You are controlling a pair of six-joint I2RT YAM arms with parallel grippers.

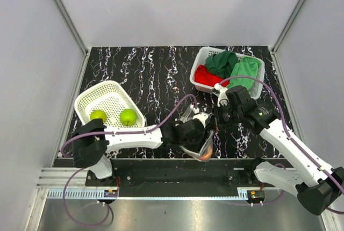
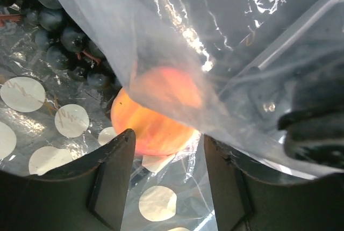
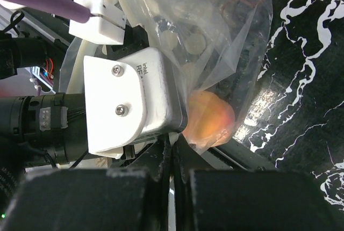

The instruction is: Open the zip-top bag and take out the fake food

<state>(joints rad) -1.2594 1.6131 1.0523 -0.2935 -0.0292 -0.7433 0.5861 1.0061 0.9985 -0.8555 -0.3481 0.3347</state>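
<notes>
The zip-top bag (image 3: pixel 236 21) is open: left claw (image 2: pixel 166 137) gapes inside, peach (image 2: pixel 156 118) just ahead of its tips; right claw (image 3: pixel 173 156) pinches the rim. 2 green apples (image 1: pixel 128 116) are out; peach, grapes (image 2: pixel 64 43) left.

place: robot lab cell | evidence: white enclosure walls (image 1: pixel 32 53), aluminium rail (image 1: pixel 177 193), black marbled table (image 1: pixel 156 70)

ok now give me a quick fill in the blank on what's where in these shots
The left white basket holds two green ____. Inside the zip-top bag, just ahead of the left gripper, lies an orange-pink ____. The right gripper is ____ on the bag's plastic. The right basket holds cloths in green and ____.
Missing: apples, peach, shut, red
</notes>
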